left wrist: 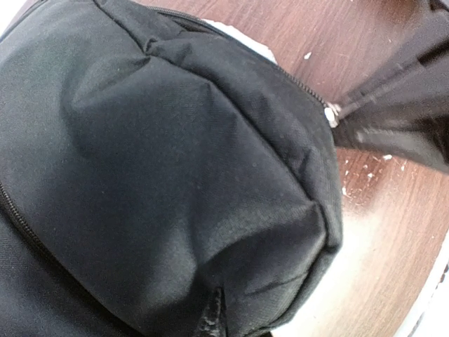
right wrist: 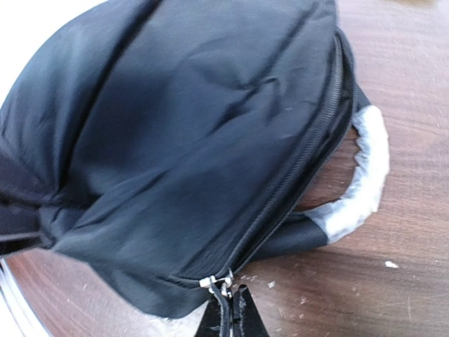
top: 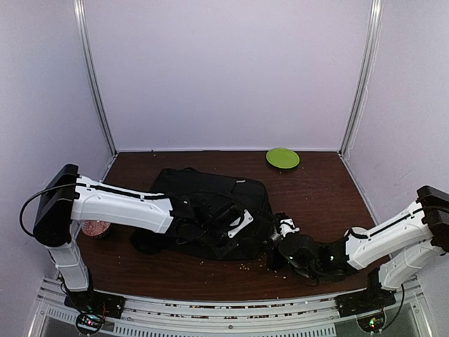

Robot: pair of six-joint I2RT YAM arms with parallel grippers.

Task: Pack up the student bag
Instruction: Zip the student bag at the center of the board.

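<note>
The right gripper (right wrist: 230, 312), nearest the front edge, is seen closed narrowly on the small silver metal zipper pull (right wrist: 217, 283). The large soft black fabric student bag (top: 207, 188) is laid flat at the middle of the brown wooden table (top: 316, 189). The left gripper (top: 235, 219) is held over the bag; its opening cannot be told. A round green plate (top: 283, 157) is set at the far edge.

Both arms wear white shells with black joints. The left arm (top: 119, 203) carries a boxy black shoulder housing and a looping black cable (top: 23, 210); the right arm (top: 386, 239) ends in a black right gripper (right wrist: 226, 317). Small lights glow at the bases (top: 95, 303).
</note>
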